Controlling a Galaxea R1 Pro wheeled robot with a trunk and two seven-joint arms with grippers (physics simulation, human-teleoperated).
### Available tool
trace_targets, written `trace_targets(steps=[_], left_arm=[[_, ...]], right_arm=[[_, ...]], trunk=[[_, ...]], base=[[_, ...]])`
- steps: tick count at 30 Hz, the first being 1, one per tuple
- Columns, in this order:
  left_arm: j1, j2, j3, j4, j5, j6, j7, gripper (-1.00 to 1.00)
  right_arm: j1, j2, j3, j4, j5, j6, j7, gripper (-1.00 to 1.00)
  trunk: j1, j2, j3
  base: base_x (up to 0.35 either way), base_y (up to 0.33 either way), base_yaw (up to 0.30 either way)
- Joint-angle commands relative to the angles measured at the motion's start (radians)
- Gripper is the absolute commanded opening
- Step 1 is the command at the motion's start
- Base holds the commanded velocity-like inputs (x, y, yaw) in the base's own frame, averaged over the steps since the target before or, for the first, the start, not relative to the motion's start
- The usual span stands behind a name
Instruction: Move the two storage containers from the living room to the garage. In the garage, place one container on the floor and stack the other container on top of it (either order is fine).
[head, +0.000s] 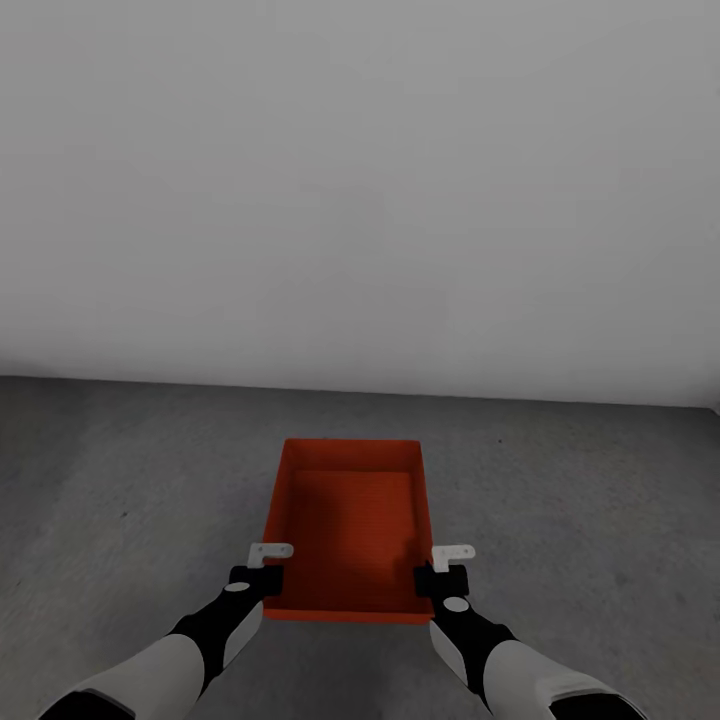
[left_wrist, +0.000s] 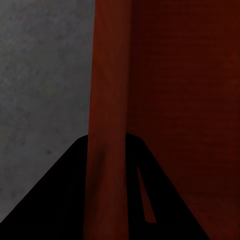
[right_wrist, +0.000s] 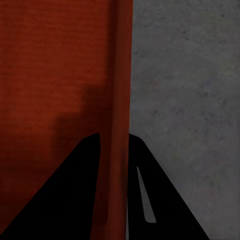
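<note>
A: Start close in. What are the arms doing?

B: Both reach forward and down. The left gripper (head: 262, 580) sits at the left wall of the storage container (head: 350, 520), near its closest corner. The right gripper (head: 443, 582) sits at the right wall, near the other close corner.

A: Are they clamped on?

B: In the left wrist view the two dark fingers (left_wrist: 60, 200) straddle the orange-red wall (left_wrist: 107, 100), one outside and one inside, so the left gripper (left_wrist: 107, 200) is closed on the wall. The right wrist view shows the same: fingers (right_wrist: 165, 200) on either side of the wall (right_wrist: 120, 100), the right gripper (right_wrist: 114, 200) pinching it.

A: And the bin itself?

B: Open side up, empty, level, long axis pointing away from the robot, held between the two arms over the floor (head: 580, 500). Whether its bottom touches the concrete, I cannot tell.

A: Further out?

B: Dark grey rough concrete runs to a plain pale wall (head: 360, 200) straight ahead
</note>
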Motion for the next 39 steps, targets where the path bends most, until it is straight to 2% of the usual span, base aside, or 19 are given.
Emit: trace_targets(steps=[1,20,27,39], left_arm=[[-0.001,-0.007,0.034,-0.005,0.002,0.002,0.011,-1.00],[-0.001,-0.007,0.033,-0.005,0.002,0.002,0.011,-1.00],[-0.001,-0.007,0.033,-0.005,0.002,0.002,0.011,-1.00],[-0.001,-0.008,0.033,-0.005,0.002,0.002,0.011,-1.00]], right_arm=[[0.000,0.000,-0.017,0.002,-0.001,-0.003,-0.043,-1.00],[0.000,-0.001,-0.017,0.002,-0.001,-0.004,-0.043,-1.00],[0.000,-0.001,-0.017,0.002,-0.001,-0.003,-0.044,-1.00],[0.000,-0.002,-0.017,0.002,-0.001,-0.004,-0.044,-1.00]], trunk=[[0.000,0.000,-0.002],[0.000,0.000,-0.029],[0.000,0.000,-0.032],[0.046,-0.084,-0.070]], base=[[0.000,0.000,0.051],[0.000,0.000,0.082],[0.000,0.000,0.024],[0.000,0.000,0.001]])
